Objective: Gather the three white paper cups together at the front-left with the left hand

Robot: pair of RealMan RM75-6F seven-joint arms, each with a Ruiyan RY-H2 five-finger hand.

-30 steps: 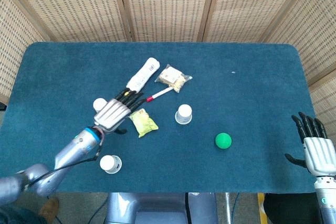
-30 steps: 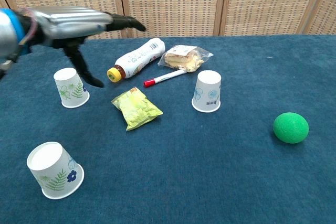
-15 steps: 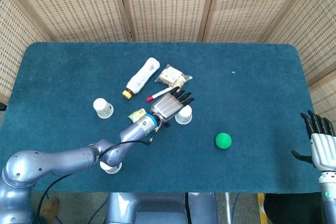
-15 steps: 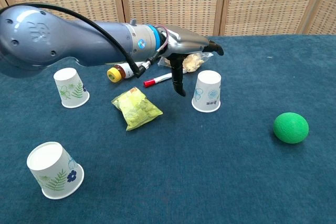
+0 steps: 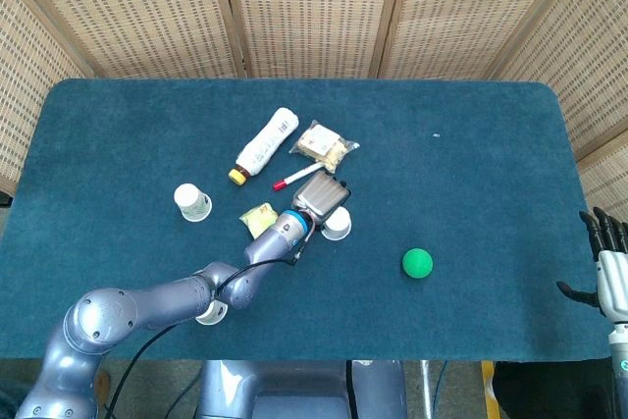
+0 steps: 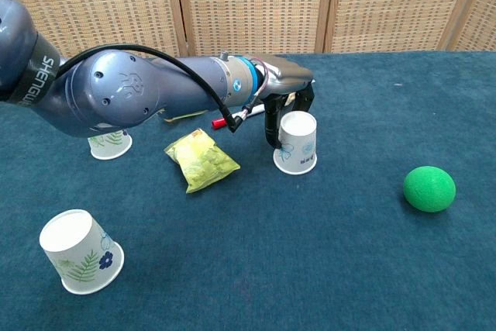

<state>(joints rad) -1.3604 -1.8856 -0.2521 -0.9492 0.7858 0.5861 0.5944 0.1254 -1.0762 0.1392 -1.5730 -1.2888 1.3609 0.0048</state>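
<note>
Left hand (image 6: 285, 98) closing around an upturned paper cup on a blue worktop (image 5: 471, 144).

The fingers curl around the middle cup (image 6: 297, 142), thumb on its near side, so it looks gripped. The second cup (image 5: 193, 202) stands far left; the third cup (image 6: 80, 251) sits front-left. A yellow packet (image 6: 201, 160) lies just beside the forearm, across the way to front-left. Risks, as a judgement: the thin cup could crush or slip and roll, or the arm could sweep the packet along. Right hand (image 5: 608, 272) hangs with fingers spread, holding nothing.
</note>
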